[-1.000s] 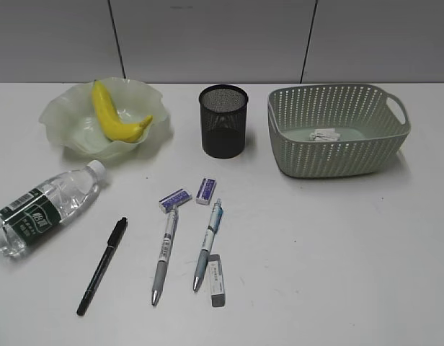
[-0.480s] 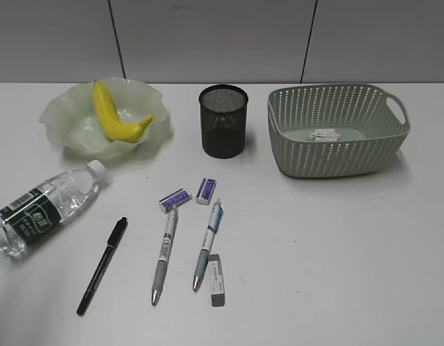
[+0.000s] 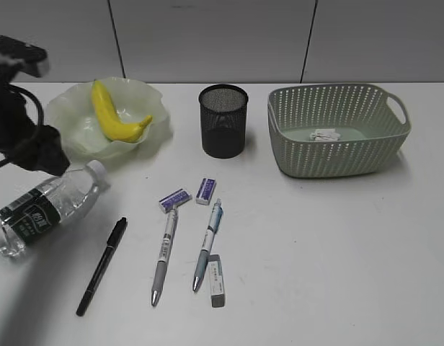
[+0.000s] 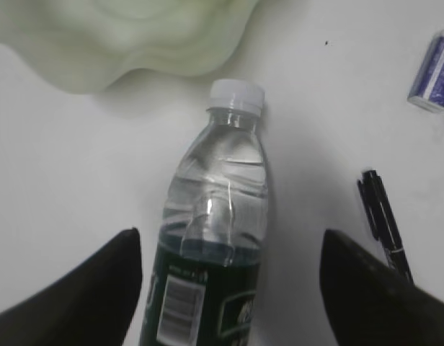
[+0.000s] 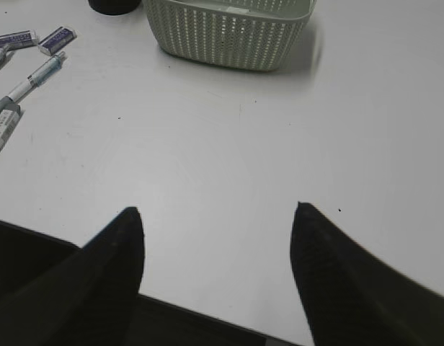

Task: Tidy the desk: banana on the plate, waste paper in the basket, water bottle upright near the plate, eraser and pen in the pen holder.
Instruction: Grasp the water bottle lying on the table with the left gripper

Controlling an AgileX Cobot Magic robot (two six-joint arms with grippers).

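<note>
A water bottle (image 3: 45,209) lies on its side at the left, cap toward the pale green plate (image 3: 67,115), which holds the banana (image 3: 114,115). My left gripper (image 3: 42,155) is open above the bottle; in the left wrist view the bottle (image 4: 215,238) lies between the spread fingers (image 4: 229,232). A black pen (image 3: 101,265), two more pens (image 3: 164,254) (image 3: 207,244) and three erasers (image 3: 175,200) (image 3: 206,190) (image 3: 217,280) lie mid-table. The mesh pen holder (image 3: 223,121) stands behind them. The basket (image 3: 337,148) holds waste paper (image 3: 325,134). My right gripper (image 5: 215,207) is open and empty.
The right gripper hovers at the table's front edge, out of the exterior view. In the right wrist view the basket (image 5: 229,36) is far ahead and the erasers (image 5: 58,40) and a pen (image 5: 24,86) are at the far left. The plate's rim (image 4: 135,43) is just beyond the bottle cap.
My left arm has come into the exterior view from the left and now hangs over the bottle. The objects on the table have not moved.
</note>
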